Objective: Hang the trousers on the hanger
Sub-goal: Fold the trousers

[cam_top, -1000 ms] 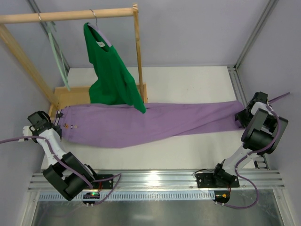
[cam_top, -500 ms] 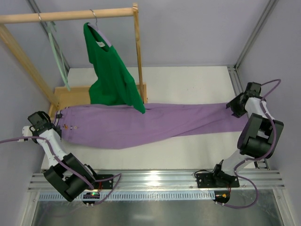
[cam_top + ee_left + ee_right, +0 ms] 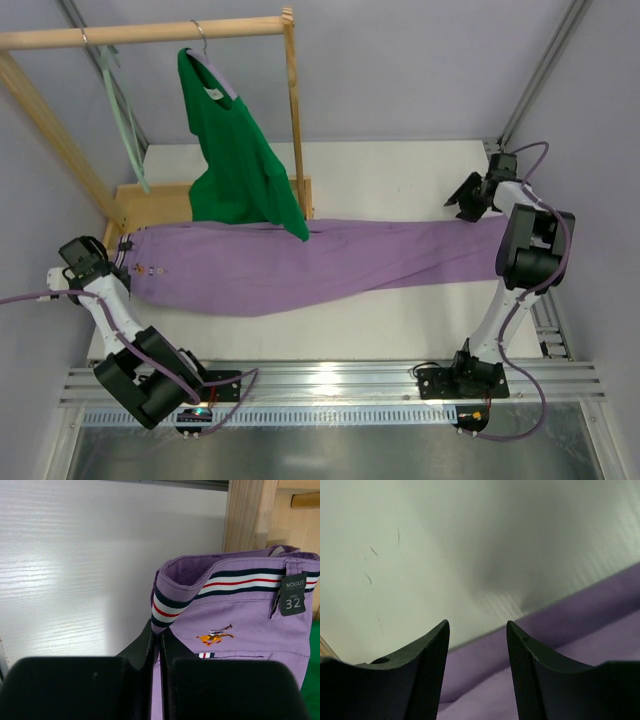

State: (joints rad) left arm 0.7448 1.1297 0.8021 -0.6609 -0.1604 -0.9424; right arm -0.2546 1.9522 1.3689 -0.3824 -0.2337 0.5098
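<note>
The lilac trousers (image 3: 300, 262) lie stretched flat across the table, waistband at the left, leg ends at the right. My left gripper (image 3: 112, 256) is shut on the striped waistband; in the left wrist view the fingertips of that gripper (image 3: 156, 627) pinch the band's edge of the trousers (image 3: 235, 625). My right gripper (image 3: 462, 197) hovers open just beyond the far edge of the leg ends. The right wrist view shows this gripper (image 3: 478, 625) with nothing between its jaws, purple fabric of the trousers (image 3: 560, 630) below. The pale mint hanger (image 3: 125, 120) hangs from the wooden rail at the far left.
A bright green top (image 3: 235, 150) hangs on a metal-hooked hanger from the wooden rail (image 3: 150, 35), its hem over the trousers. The rack's upright post (image 3: 295, 110) and wooden base (image 3: 150, 205) stand behind the waistband. A metal frame rail (image 3: 505, 180) runs along the table's right edge.
My right arm has swung from the leg ends at the right edge to the far side and leftward, its gripper now off the fabric. The left gripper and trousers have not moved.
</note>
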